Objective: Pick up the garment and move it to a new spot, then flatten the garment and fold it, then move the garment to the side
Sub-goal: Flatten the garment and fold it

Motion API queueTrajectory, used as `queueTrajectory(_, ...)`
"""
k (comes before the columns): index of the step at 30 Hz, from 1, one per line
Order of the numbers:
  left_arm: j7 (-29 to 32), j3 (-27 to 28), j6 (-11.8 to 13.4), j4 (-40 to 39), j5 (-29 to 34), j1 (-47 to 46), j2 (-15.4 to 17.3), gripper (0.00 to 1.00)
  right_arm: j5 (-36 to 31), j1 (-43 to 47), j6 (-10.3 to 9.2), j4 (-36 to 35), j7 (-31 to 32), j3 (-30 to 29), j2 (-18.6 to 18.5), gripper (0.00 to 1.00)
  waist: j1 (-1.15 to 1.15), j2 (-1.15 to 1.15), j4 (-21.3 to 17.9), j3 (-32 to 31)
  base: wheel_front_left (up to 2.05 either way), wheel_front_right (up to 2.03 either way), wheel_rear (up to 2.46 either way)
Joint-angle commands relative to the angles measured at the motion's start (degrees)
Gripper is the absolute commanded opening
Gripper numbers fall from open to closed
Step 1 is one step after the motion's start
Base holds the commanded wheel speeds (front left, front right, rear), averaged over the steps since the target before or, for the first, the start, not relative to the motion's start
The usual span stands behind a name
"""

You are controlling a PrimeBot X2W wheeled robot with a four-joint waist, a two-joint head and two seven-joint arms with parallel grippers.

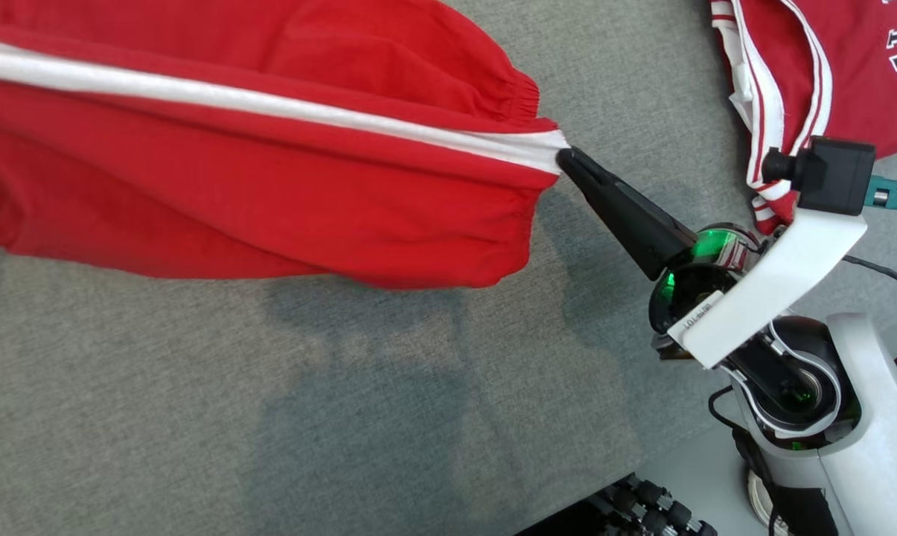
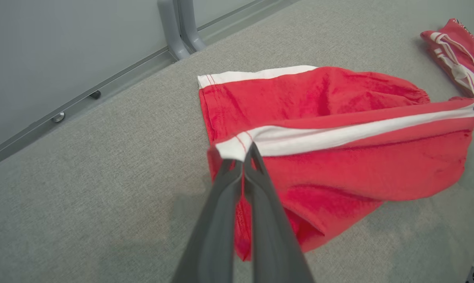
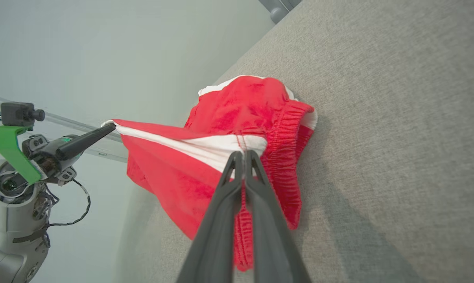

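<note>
The garment (image 1: 254, 179) is red with a white side stripe and an elastic waistband, stretched out between my two grippers above the grey surface. My right gripper (image 1: 563, 160) is shut on the white stripe at the waistband end, seen close in the right wrist view (image 3: 242, 155). My left gripper (image 2: 248, 151) is shut on the white stripe at the hem end. From the right wrist view the left gripper (image 3: 110, 126) shows at the garment's (image 3: 229, 129) far corner. The garment's (image 2: 339, 129) lower folds sag toward the surface.
Another red garment (image 1: 813, 67) with white-and-red trim and dark lettering lies at the far right, also in the left wrist view (image 2: 461, 51). The grey fabric surface (image 1: 269, 417) ends at the lower right. A metal rail and post (image 2: 181, 27) border its far side.
</note>
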Motion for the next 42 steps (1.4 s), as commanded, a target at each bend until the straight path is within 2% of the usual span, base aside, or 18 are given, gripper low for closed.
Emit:
queueTrajectory(1, 1.9, -1.9, -0.6, 2.1, 3.1, -4.4, -2.2, 0.0, -0.3, -0.7, 0.02, 0.4, 0.1, -0.4, 1.0, 0.0, 0.0, 0.36, -1.6, 1.9, 0.0, 0.0, 0.0)
queueTrajectory(7, 11.8, -13.6, -3.0, 15.3, 15.4, -24.8, -16.9, 0.0, -2.4, -2.1, 0.02, 0.6, 0.2, -0.7, 4.8, 0.0, 0.0, 0.36, -1.9, 4.7, 0.0, 0.0, 0.0)
queueTrajectory(11, 14.4, -17.8, -5.1, 24.3, 19.8, -33.5, -23.5, 0.0, -2.2, -2.8, 0.02, -0.7, 0.0, -1.2, 6.0, 0.0, 0.0, 0.36, -2.0, 6.0, 0.0, 0.0, 0.0)
queueTrajectory(16, 14.4, -20.3, -7.3, 32.0, 22.4, -38.0, -27.4, 0.0, -3.0, -3.8, 0.02, -0.3, -0.9, -1.0, 6.5, 0.0, 0.0, 0.36, -1.9, 6.6, 0.0, 0.0, 0.0)
queueTrajectory(22, 14.5, -21.8, -8.3, 36.4, 23.5, -38.6, -28.8, 0.0, -2.5, -4.5, 0.02, 0.4, -3.2, -1.5, 6.6, 0.0, 0.0, 0.36, -1.1, 6.3, 0.0, 0.0, 0.0)
queueTrajectory(23, 14.7, -21.9, -8.3, 36.9, 23.3, -38.5, -28.9, 0.0, -2.5, -4.6, 0.02, 0.6, -3.7, -1.8, 6.5, 0.08, 0.0, 0.36, -1.0, 6.2, 0.0, 0.0, 0.0)
queueTrajectory(24, 14.8, -22.1, -8.4, 37.2, 23.0, -38.3, -29.0, 0.0, -2.7, -4.8, 0.02, 0.8, -4.3, -2.1, 6.5, 0.48, 0.0, 0.36, -0.8, 6.0, 0.0, 0.0, 0.0)
queueTrajectory(25, 14.8, -22.0, -7.9, 37.7, 22.9, -38.1, -29.3, 0.0, -2.8, -4.9, 0.02, 0.9, -4.9, -2.2, 6.5, 1.0, 0.0, 0.36, -0.6, 5.8, 0.0, 0.0, 0.0)
queueTrajectory(26, 14.4, -21.9, -7.5, 38.0, 22.9, -37.9, -29.6, 0.29, -2.8, -4.8, 0.02, 1.3, -5.2, -2.3, 6.5, 1.0, 0.0, 0.36, -0.3, 5.6, 0.0, 0.0, 0.0)
queueTrajectory(27, 14.2, -22.0, -7.3, 38.2, 22.8, -37.5, -30.0, 0.88, -3.2, -4.7, 0.02, 1.4, -5.3, -2.4, 6.5, 1.0, 0.0, 0.36, -0.1, 5.3, 0.0, 0.0, 0.0)
queueTrajectory(28, 13.7, -22.1, -7.3, 38.2, 22.7, -37.1, -30.5, 1.0, -3.5, -4.6, 0.02, 1.5, -5.6, -2.5, 6.6, 1.0, 0.0, 0.36, 0.2, 5.1, 0.0, 0.0, 0.0)
queueTrajectory(35, 9.8, -21.4, -6.8, 36.0, 20.8, -33.0, -32.1, 1.0, -7.8, -1.6, 0.03, -0.1, -7.0, -5.6, 6.6, 1.0, 0.0, 0.36, 2.3, 2.1, 0.0, 0.0, 0.0)
queueTrajectory(42, 4.8, -20.0, -4.3, 30.3, 18.2, -21.8, -29.2, 1.0, -18.0, 3.8, 0.03, -4.9, -6.2, -8.3, 6.6, 1.0, 0.0, 0.36, 4.6, -2.1, 0.0, 0.0, 0.0)
